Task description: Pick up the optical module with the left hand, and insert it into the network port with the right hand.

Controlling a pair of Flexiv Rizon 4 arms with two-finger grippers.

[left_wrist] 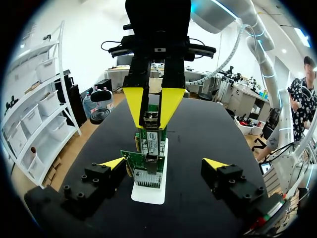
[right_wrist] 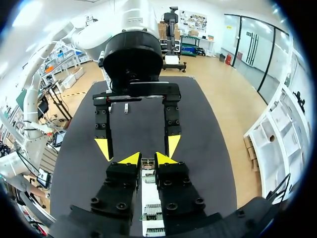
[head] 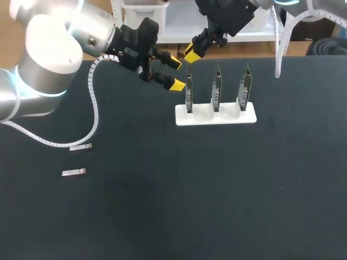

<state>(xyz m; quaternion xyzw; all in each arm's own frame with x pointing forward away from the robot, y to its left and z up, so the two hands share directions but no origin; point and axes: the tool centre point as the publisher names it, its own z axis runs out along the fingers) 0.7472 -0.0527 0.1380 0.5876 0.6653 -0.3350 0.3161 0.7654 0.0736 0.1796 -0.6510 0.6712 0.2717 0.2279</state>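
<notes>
Two arms meet over the far side of the black table [head: 217, 189], above a white rack [head: 217, 116] that holds three upright cards. The right arm comes in from the far edge. Its right gripper [head: 191, 53] points steeply down at the network card [head: 188, 95] at the rack's left end. Its fingers are closed on a small optical module [left_wrist: 151, 119] (a metal-ended stub, pinched from both sides just above the card's top edge). Whether the module is seated in the card's port cannot be told from here.

The left arm reaches in from the left, with its fingers pointing across the table toward the rack. The left gripper [head: 172, 73] hovers just beside that same card, its yellow-tipped fingers spread wide and holding nothing. Seen from the left wrist, the right gripper's fingers hang straight down ahead, with module and card lined up beneath them.

Two spare modules [head: 81, 146] lie flat near the table's left side, one just behind the other and well apart from the rack. A coiled white cable [head: 96, 103] from the left arm loops down near them.
</notes>
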